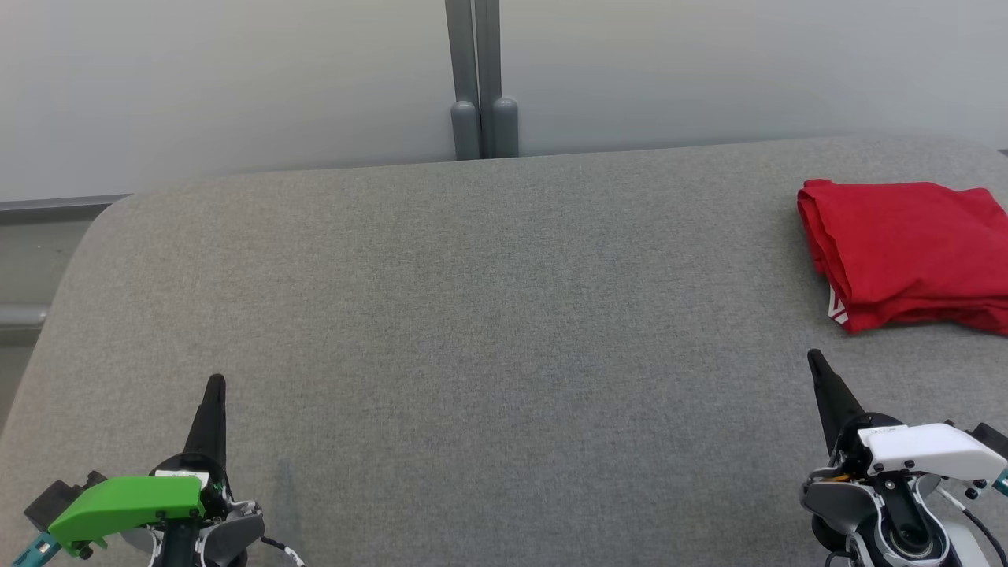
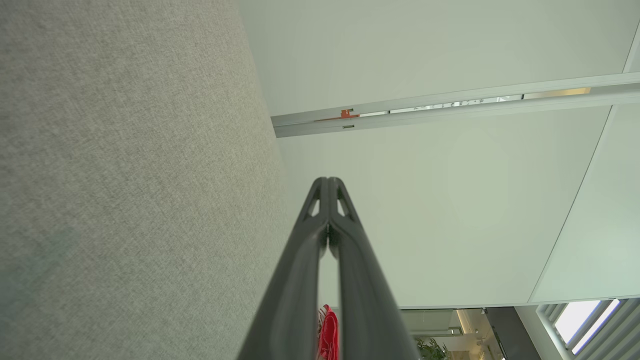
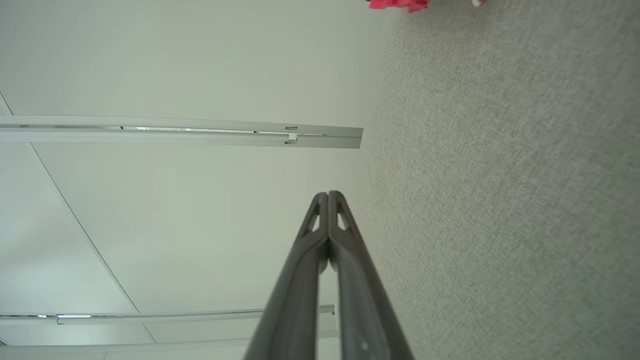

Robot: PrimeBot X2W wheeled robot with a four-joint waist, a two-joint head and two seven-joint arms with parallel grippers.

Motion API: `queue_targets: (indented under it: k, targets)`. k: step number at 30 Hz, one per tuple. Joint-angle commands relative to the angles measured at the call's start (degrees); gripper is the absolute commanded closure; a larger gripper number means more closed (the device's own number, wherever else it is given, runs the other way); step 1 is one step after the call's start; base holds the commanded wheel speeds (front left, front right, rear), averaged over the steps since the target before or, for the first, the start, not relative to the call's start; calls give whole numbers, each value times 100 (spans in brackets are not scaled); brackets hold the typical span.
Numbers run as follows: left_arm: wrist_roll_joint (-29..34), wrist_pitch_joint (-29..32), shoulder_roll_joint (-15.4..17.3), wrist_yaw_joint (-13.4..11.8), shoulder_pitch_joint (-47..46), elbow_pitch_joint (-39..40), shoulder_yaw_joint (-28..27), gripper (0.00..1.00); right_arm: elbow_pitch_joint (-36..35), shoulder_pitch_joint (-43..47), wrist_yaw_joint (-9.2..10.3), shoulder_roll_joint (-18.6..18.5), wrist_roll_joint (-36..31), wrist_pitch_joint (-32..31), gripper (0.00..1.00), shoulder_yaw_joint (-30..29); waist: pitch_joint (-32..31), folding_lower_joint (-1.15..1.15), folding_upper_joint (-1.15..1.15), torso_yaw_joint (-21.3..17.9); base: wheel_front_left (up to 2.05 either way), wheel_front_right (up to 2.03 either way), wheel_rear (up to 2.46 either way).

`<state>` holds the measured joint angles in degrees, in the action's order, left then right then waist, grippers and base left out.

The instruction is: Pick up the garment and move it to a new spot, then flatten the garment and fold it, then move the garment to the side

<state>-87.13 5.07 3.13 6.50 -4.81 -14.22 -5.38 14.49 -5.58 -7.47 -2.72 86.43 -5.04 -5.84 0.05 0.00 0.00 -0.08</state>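
The garment (image 1: pixel 909 252) is red cloth folded into a compact stack at the far right of the grey padded table (image 1: pixel 488 315), partly cut off by the frame's right edge. A sliver of the garment (image 2: pixel 328 334) shows between the left fingers, and its edge (image 3: pixel 397 4) sits at the top of the right wrist view. My left gripper (image 1: pixel 215 382) rests low at the left, shut and empty. My right gripper (image 1: pixel 813 356) stands at the lower right, just short of the garment, shut with nothing in it. Both grippers (image 2: pixel 328 181) (image 3: pixel 328 194) show their fingertips pressed together.
A pale wall with a grey double post (image 1: pixel 480 79) rises behind the table. The table's rounded left corner (image 1: pixel 102 220) drops off toward a grey floor strip. Wide bare fabric lies between the two grippers.
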Motion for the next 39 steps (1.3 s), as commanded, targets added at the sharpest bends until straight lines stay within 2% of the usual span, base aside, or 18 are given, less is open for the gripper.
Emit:
queue_targets:
  k: [1, 13, 39]
  targets:
    - [-116, 34, -1, 38, -134, 27, -39, 100, -47, -86, -4, -26, 112, -47, 100, -26, 1, 0, 0, 1, 0, 0, 0]
    - [-541, 168, -28, 123, -191, 23, -142, 100, -64, -86, -4, -27, 608, -171, 100, -88, 12, 0, 0, 8, 0, 0, 0]
    - [-532, 169, -26, 115, -181, 23, -136, 100, -63, -82, -4, -26, 608, -176, 100, -87, 13, 0, 0, 8, 0, 0, 0]
